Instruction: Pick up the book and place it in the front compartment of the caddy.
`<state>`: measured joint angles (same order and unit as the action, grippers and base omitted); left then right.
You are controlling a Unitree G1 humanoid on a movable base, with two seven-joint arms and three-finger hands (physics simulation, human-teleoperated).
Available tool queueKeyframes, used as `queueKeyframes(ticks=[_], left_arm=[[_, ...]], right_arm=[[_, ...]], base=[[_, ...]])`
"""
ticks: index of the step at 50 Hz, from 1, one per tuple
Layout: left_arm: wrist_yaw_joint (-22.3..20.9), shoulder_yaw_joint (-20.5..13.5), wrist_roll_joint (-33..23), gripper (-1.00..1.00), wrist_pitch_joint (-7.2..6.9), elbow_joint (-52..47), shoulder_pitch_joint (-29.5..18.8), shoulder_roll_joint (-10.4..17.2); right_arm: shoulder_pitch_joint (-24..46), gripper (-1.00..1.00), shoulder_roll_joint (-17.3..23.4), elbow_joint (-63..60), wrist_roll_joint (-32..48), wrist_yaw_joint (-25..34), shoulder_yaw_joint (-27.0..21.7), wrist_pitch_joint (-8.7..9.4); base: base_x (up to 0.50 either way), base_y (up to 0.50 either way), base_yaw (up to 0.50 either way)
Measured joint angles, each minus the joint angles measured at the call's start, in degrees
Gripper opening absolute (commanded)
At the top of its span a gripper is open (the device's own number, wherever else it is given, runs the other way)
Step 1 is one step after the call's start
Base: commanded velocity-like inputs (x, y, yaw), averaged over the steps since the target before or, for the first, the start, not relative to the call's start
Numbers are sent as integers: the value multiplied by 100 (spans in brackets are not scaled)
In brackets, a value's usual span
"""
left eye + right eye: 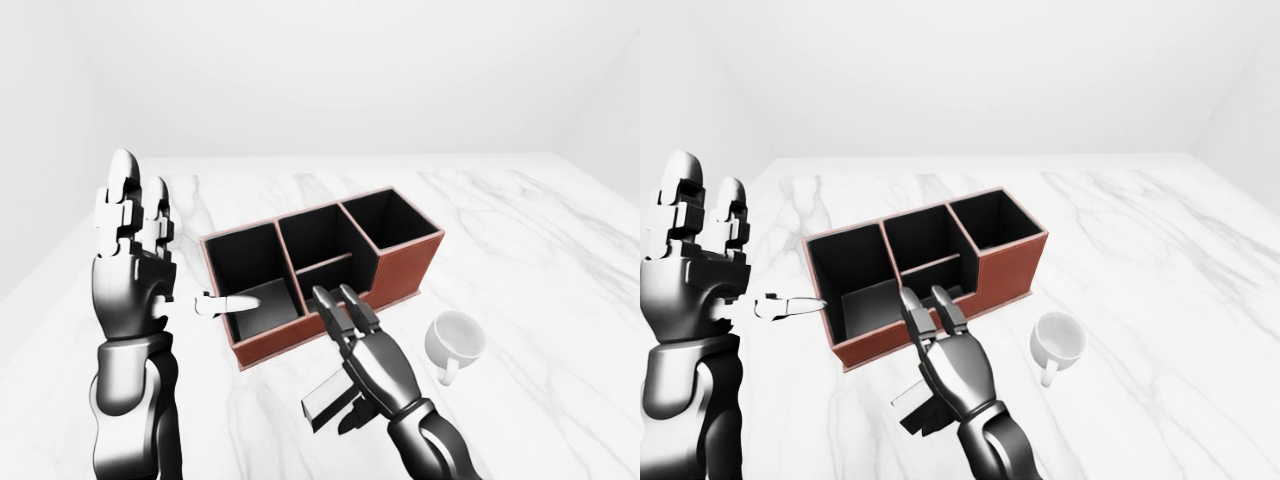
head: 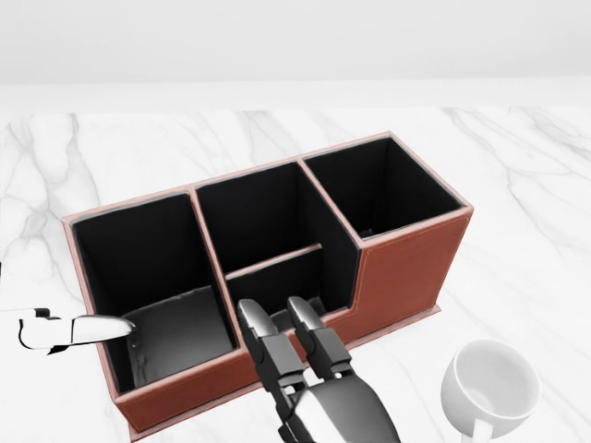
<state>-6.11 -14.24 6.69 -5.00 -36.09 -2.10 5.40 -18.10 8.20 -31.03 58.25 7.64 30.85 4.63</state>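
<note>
**A:** Left-eye view gives you the best look: your right robot hand sits low at the bottom centre, two fingers stretched straight toward the reddish-brown leather caddy with black-lined compartments, their tips just at its near wall.

**B:** And the book?

**A:** You've got a dark, flat slab under that right palm, which looks like the book, down by the white marble worktop and outside the caddy. The thumb seems tucked beneath it, but I can't tell whether the hand really clamps it.

**B:** My left side?

**A:** Your left robot hand stands upright at the left of the view, fingers spread apart and holding nothing. Its pale thumb points sideways over the rim of the caddy's leftmost compartment.

**B:** Which compartment is low?

**A:** In the head view the middle section is split by a divider, and the shallow pocket lies toward the bottom of the view, just above your right fingertips.

**B:** Anything else?

**A:** A plain white ceramic mug stands upright to the right of the caddy, apart from it.
</note>
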Motion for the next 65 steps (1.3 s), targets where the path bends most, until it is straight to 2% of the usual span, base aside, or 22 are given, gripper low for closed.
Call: queueKeyframes(ticks=[65], left_arm=[[-16, 12, -10, 100, 0, -12, 1, 0]], right_arm=[[209, 100, -161, 1599, 267, -644, 97, -552]], base=[[0, 0, 0]])
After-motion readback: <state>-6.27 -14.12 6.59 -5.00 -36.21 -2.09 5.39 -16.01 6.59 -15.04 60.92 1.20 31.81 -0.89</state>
